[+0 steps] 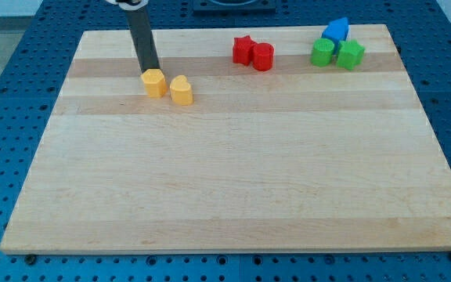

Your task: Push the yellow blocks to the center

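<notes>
Where legible, unmarked yellow blocks (pixel 167 86), seemingly.

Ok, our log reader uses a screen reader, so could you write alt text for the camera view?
My tip sits just behind a yellow hexagonal block, with a second yellow block beside it, near the upper left of a wooden board. Two red blocks, two green blocks and a blue block sit along the top edge.
</notes>
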